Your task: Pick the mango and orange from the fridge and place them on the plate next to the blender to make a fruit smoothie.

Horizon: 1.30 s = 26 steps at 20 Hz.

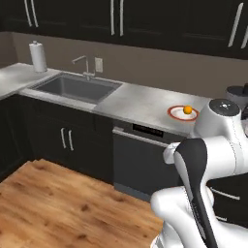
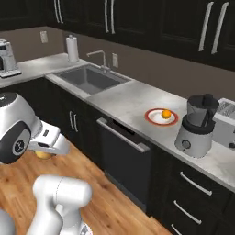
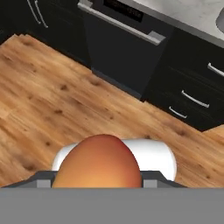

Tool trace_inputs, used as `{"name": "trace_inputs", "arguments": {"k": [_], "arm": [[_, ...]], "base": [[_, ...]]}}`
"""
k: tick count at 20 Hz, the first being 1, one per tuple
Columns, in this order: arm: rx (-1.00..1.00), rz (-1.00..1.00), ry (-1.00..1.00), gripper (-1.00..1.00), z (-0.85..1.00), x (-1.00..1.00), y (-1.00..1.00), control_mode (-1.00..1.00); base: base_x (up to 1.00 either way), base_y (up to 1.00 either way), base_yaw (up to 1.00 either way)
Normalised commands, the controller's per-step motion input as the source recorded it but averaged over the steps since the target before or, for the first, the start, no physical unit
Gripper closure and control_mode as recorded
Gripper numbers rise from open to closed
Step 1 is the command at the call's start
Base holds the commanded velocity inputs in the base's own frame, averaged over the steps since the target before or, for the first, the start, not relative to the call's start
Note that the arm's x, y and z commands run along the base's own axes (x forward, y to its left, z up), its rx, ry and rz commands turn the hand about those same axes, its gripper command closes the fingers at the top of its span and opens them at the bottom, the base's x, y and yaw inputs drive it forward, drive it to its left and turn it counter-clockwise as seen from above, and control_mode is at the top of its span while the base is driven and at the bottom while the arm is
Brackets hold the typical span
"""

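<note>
While jaws [image 3: 98,186] clamp mango [image 3: 98,162] — wood floor [image 3: 52,109] below | orange [image 2: 166,114] on plate [image 2: 153,120] — grey counter [image 2: 124,98]

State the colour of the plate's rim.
Red-orange around a pale centre, plate; clearest in the right base view.

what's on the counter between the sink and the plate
Nothing: in both base views the stretch of counter from the sink to the plate is bare.
</note>
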Motion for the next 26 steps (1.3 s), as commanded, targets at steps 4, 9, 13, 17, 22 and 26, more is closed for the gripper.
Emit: {"name": "trace_inputs", "arguments": {"k": [4, 9, 13, 17, 22, 26], "arm": [[0.0, 0.0, 0.0, 1.0, 0.0, 0.0, 0.0, 1.0], [0.0, 0.0, 0.0, 1.0, 0.0, 0.0, 0.0, 1.0], [0.0, 0.0, 0.0, 1.0, 0.0, 0.0, 0.0, 1.0], [0.0, 0.0, 0.0, 1.0, 0.0, 0.0, 0.0, 1.0], [0.0, 0.0, 0.0, 1.0, 0.0, 0.0, 0.0, 1.0], [0.0, 0.0, 0.0, 1.0, 0.0, 0.0, 0.0, 1.0]], "base": [[0.63, 0.27, -0.53], [0.82, 0.19, -0.37], [0.84, 0.05, -0.29], [0.66, 0.02, -0.27], [0.04, 0.46, -0.41], [0.03, 0.57, -0.42]]}}
